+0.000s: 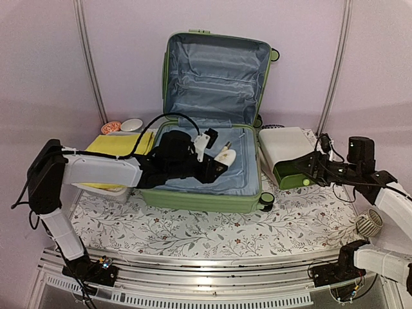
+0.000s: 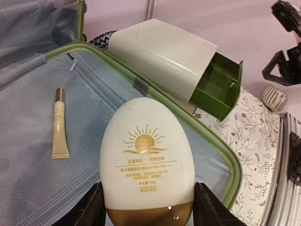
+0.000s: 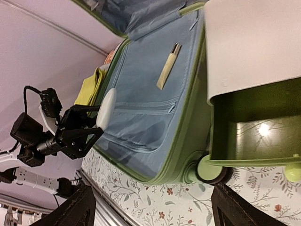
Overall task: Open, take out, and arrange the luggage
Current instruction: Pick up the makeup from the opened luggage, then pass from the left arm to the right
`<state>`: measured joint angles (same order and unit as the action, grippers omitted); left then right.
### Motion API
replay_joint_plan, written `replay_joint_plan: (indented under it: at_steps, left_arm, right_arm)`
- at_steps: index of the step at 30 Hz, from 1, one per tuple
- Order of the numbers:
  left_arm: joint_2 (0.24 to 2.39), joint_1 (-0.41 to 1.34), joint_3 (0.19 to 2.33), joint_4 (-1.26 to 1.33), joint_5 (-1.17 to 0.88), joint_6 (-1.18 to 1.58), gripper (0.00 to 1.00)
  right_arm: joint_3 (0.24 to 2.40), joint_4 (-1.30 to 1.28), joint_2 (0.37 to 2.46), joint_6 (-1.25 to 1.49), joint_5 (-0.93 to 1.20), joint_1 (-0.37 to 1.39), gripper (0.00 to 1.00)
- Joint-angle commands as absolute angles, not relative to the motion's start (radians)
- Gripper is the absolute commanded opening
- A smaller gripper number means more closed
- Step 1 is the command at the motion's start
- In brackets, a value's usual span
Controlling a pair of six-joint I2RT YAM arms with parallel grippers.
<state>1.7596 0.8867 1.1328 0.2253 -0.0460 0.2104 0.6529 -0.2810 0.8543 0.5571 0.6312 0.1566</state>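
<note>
Open suitcase (image 1: 199, 198) on bench (image 1: 193, 235); left tool (image 2: 148, 209) clamped on white bottle (image 2: 146, 155) over suitcase interior; small tube (image 2: 59, 125) lying inside; right tool (image 3: 153, 188) spread wide, empty, near box (image 1: 283, 148).

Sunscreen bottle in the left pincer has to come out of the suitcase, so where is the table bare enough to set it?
The floral cloth strip between the suitcase and the near rail is bare. Crowded: left of the suitcase, yellow cloth and bowls; right, the white box with green drawer, the right pincer beside it.
</note>
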Motion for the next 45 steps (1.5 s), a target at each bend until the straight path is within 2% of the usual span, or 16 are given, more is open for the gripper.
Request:
replay_joint_plan:
  at_steps: [1, 5, 9, 17, 27, 33, 42, 43, 45]
  left_arm:
    - [1.695, 0.942, 1.1, 0.295, -0.14, 0.087, 0.48]
    - [1.661, 0.97, 1.059, 0.35, -0.142, 0.026, 0.48]
    - [1.652, 0.982, 1.052, 0.358, -0.144, 0.001, 0.48]
    - [1.626, 1.009, 1.018, 0.392, -0.136, -0.046, 0.49]
    - [1.615, 1.028, 0.992, 0.432, -0.143, -0.084, 0.49]
    - [1.613, 1.033, 0.979, 0.453, -0.156, -0.092, 0.48]
    - [1.607, 1.038, 0.965, 0.47, -0.147, -0.092, 0.49]
    - [1.608, 1.038, 0.965, 0.471, -0.144, -0.093, 0.5]
    - [1.608, 1.04, 0.961, 0.473, -0.134, -0.092, 0.6]
  right_arm:
    - [0.757, -0.216, 0.953, 0.63, 0.543, 0.35, 0.87]
    - [0.85, -0.203, 1.087, 0.645, 0.504, 0.53, 0.85]
    - [0.891, -0.151, 1.171, 0.662, 0.506, 0.597, 0.75]
    - [0.888, -0.028, 1.243, 0.719, 0.595, 0.609, 0.59]
    - [0.883, -0.001, 1.28, 0.734, 0.606, 0.61, 0.58]
    - [0.856, 0.102, 1.286, 0.789, 0.659, 0.61, 0.45]
    - [0.851, 0.097, 1.293, 0.794, 0.65, 0.609, 0.24]
    - [0.849, 0.096, 1.291, 0.793, 0.646, 0.609, 0.21]
    - [0.847, 0.09, 1.29, 0.792, 0.635, 0.61, 0.2]
